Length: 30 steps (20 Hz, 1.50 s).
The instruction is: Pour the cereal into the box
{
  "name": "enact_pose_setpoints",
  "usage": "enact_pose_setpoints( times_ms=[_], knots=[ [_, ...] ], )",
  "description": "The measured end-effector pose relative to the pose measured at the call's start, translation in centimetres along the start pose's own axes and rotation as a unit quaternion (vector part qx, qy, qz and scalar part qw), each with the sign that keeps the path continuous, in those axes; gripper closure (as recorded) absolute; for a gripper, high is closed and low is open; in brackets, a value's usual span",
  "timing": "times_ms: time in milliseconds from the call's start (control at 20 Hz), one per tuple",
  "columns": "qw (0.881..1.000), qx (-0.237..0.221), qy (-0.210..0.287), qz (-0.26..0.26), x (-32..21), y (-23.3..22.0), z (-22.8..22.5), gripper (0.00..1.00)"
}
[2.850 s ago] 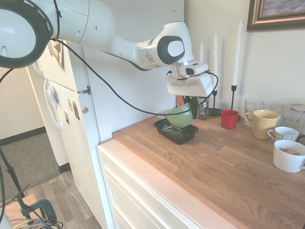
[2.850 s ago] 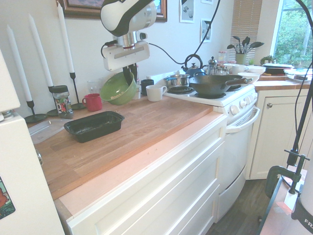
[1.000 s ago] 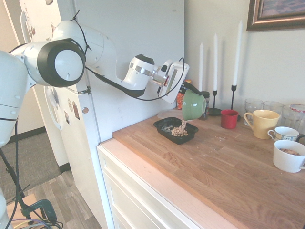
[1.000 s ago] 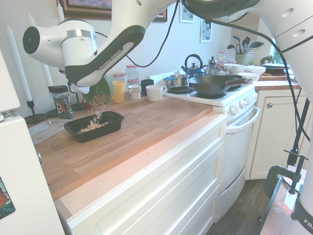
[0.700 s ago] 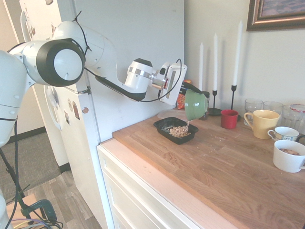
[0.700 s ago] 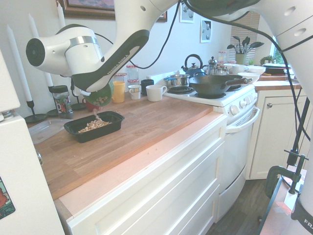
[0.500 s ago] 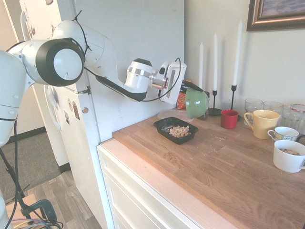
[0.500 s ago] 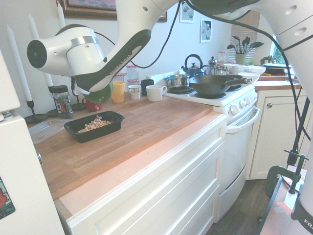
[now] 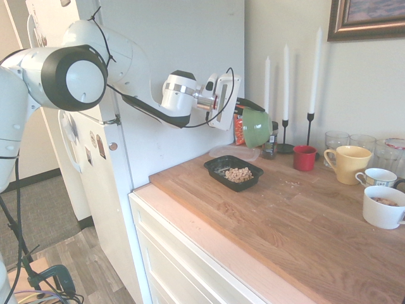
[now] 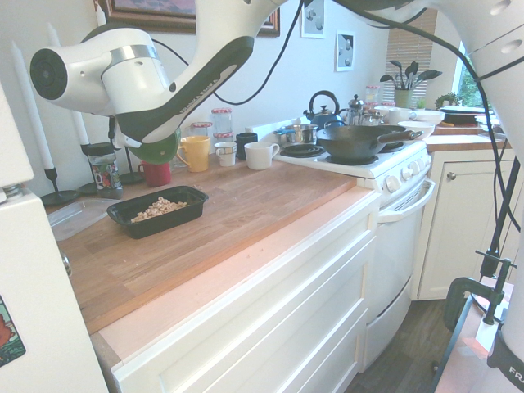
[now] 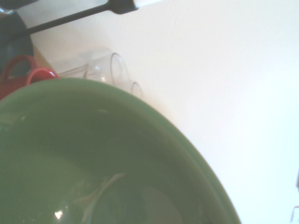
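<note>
I see the stream has stopped: the cereal (image 9: 238,173) now lies in the box (image 9: 218,163), my gripper (image 9: 243,105) clamping the emptied green bowl (image 9: 257,126) above it; pour looks done.

Bright kitchen: wooden countertop (image 9: 304,215) over white cabinets (image 10: 270,319), beside a white refrigerator (image 9: 145,95). White stove (image 10: 385,176) along the same run, sunlit window (image 10: 491,57) beyond. Pale walls, framed picture (image 9: 370,18), wood-look floor (image 9: 76,266).

White arm (image 9: 126,69) stretched out level, wrist (image 9: 218,101) turned sideways, fingers (image 9: 248,105) clamped
</note>
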State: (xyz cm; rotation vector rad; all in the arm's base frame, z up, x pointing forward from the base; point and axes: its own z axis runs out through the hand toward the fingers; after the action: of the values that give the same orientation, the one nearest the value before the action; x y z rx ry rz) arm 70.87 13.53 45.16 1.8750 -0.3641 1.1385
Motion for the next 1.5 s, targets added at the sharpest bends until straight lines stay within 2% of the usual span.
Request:
enact_pose_setpoints(
  times_ms=[300,550,750,950,1050,1150,1300,1500],
  knots=[
    [0.999,-0.021,0.018,-0.025,-2.9,-0.9,-1.8,1.00],
    [0.996,-0.033,0.062,-0.051,-4.7,-1.7,-2.5,1.00],
    [0.997,-0.033,0.057,-0.051,-5.4,-2.0,-3.0,1.00],
    [0.999,-0.022,-0.028,0.000,-4.4,-1.0,-2.8,1.00],
    [0.996,-0.011,-0.077,0.041,-2.8,0.7,-2.2,1.00],
    [0.988,0.005,-0.132,0.078,-1.0,3.3,-0.9,1.00],
    [0.967,0.036,-0.218,0.124,0.7,7.9,2.4,1.00],
    [0.925,0.085,-0.324,0.178,0.7,12.8,8.0,1.00]
  ],
)
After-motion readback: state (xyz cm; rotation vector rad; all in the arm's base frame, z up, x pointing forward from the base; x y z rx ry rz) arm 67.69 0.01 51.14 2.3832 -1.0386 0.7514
